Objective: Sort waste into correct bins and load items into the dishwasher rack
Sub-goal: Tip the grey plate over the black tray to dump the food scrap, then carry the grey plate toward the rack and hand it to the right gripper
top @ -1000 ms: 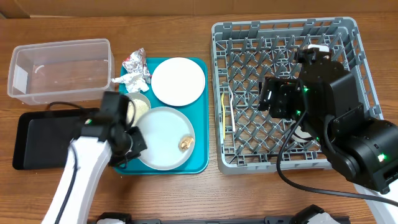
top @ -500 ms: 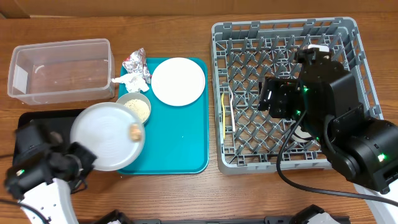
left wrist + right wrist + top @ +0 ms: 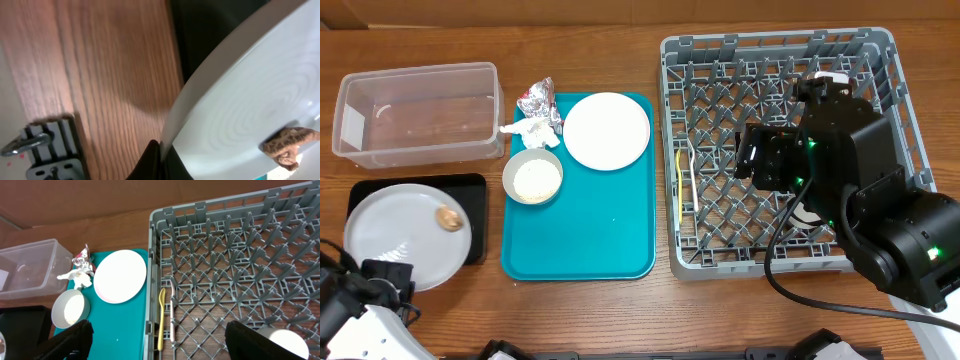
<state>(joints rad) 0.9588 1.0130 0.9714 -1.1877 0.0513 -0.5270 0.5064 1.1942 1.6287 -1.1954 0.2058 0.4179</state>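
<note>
My left gripper (image 3: pixel 161 156) (image 3: pixel 395 275) is shut on the rim of the round grey plate (image 3: pixel 400 235) (image 3: pixel 250 100). It holds the plate over the black tray (image 3: pixel 470 190) at the left. A small brown food scrap (image 3: pixel 448 217) (image 3: pixel 287 145) sits on the plate. The grey bowl (image 3: pixel 533 178) of white grains and the white plate (image 3: pixel 607 130) rest on the teal tray (image 3: pixel 585 235). The foil wrapper with tissue (image 3: pixel 538 108) lies at that tray's far corner. My right gripper (image 3: pixel 162 340) (image 3: pixel 760 160) hangs open above the dishwasher rack (image 3: pixel 880 60). The rack holds the spoon and fork (image 3: pixel 685 175) and a white cup (image 3: pixel 282 342).
The clear tub (image 3: pixel 415 112) stands at the back left, behind the black tray. The teal tray lies between the bins and the rack. My right arm (image 3: pixel 860 190) covers the rack's right half in the overhead view.
My left arm has carried the grey plate with the scrap off the teal tray and leftward to above the black tray. The right arm has not moved.
</note>
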